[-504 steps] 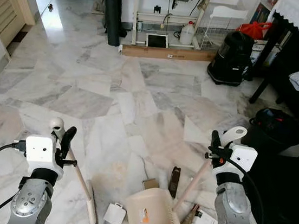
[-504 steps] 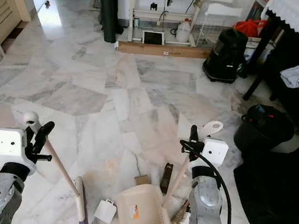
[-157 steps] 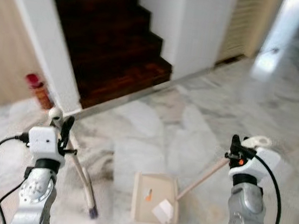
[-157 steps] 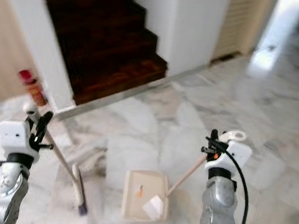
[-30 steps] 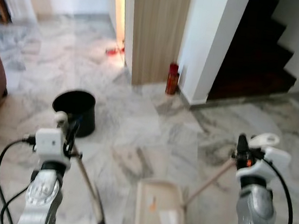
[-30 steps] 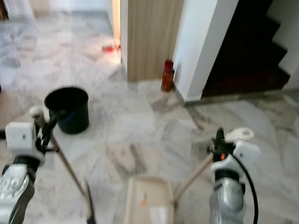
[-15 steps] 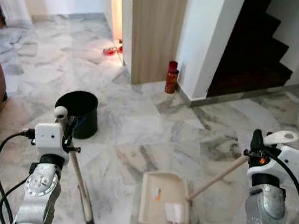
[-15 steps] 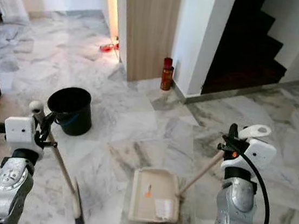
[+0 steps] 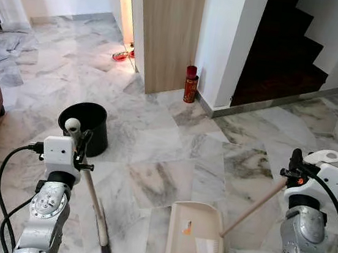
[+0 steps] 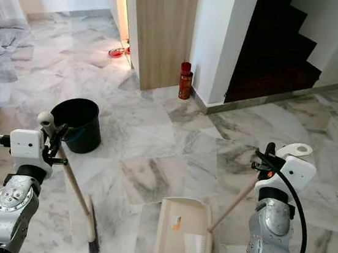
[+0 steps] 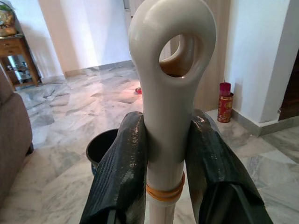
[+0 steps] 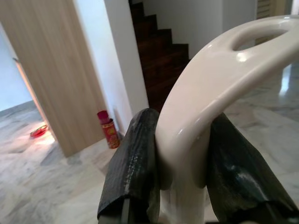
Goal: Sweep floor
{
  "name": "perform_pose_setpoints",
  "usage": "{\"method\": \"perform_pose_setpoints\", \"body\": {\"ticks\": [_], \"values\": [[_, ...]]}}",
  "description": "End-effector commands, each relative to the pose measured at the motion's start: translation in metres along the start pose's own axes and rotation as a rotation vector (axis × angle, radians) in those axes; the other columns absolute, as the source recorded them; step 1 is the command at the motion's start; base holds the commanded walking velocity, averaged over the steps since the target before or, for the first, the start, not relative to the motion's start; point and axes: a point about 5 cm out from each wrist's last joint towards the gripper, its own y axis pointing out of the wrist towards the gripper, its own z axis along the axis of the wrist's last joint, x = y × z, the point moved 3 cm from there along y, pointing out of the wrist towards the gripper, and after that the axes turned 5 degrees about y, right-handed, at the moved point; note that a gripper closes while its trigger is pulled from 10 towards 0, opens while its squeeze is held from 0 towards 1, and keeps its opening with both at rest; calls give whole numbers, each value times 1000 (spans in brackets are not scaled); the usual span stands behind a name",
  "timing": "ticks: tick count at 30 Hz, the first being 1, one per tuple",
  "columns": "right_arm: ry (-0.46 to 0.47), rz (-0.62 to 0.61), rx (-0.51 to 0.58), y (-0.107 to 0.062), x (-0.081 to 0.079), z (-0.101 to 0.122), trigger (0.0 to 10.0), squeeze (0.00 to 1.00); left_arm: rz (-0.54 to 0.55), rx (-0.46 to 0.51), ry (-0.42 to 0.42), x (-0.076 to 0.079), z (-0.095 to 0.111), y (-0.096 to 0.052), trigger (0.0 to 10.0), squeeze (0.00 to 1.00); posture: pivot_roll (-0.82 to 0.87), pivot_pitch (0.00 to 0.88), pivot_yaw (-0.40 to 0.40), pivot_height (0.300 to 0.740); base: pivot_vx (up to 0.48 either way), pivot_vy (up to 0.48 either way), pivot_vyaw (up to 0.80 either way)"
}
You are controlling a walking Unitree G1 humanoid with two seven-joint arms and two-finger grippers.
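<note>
Through my left eye, the whole scene has slid since half a second ago because my head moved: the round black plastic bucket (image 9: pixel 84 126) and the red canister (image 9: pixel 191 85) by the wood-panelled wall sit a little differently in frame. The beige plastic dustpan (image 9: pixel 195 233) now lies further to my right and lower, with a white scrap of paper in its near corner and a small orange fleck nearer its back wall. My left hand (image 9: pixel 81 146) is raised at chest height, forearm about level, pinching the top of the cream long-handled broom (image 9: pixel 93 206); the stick slants down to dark bristles on the grey-veined marble floor (image 9: pixel 162 181). My right hand (image 9: pixel 295 166) is held up likewise, pinching the dustpan's long cream handle, which runs down and inward to the pan.

Through my right eye, the bucket stands just behind my left hand, and the dustpan rests flat on the floor between my two arms, nearer the right one. The dark wooden staircase (image 10: pixel 276 50) rises behind the white wall.

My left wrist camera looks along the fingers (image 11: pixel 121 177), pressed on both sides of the broom's looped cream grip.

My right wrist camera has both fingers (image 12: pixel 133 161) clamped on the curved cream dustpan grip.
</note>
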Motion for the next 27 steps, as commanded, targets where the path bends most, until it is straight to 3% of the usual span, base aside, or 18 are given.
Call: {"method": "perform_pose_setpoints", "body": {"ticks": [1, 20, 27], "values": [[32, 29, 49, 6, -9, 11, 10000, 0, 20, 57, 26, -8, 11, 0, 10000, 0, -42, 0, 57, 740, 0, 0, 0], [74, 130, -12, 5, -22, -6, 10000, 0, -2, 43, 22, -1, 4, -8, 10000, 0, -42, 0, 45, 740, 0, 0, 0], [92, 162, 12, 6, -26, -2, 10000, 0, 2, 45, 20, -2, 4, -9, 10000, 0, -37, 0, 42, 740, 0, 0, 0]]}}
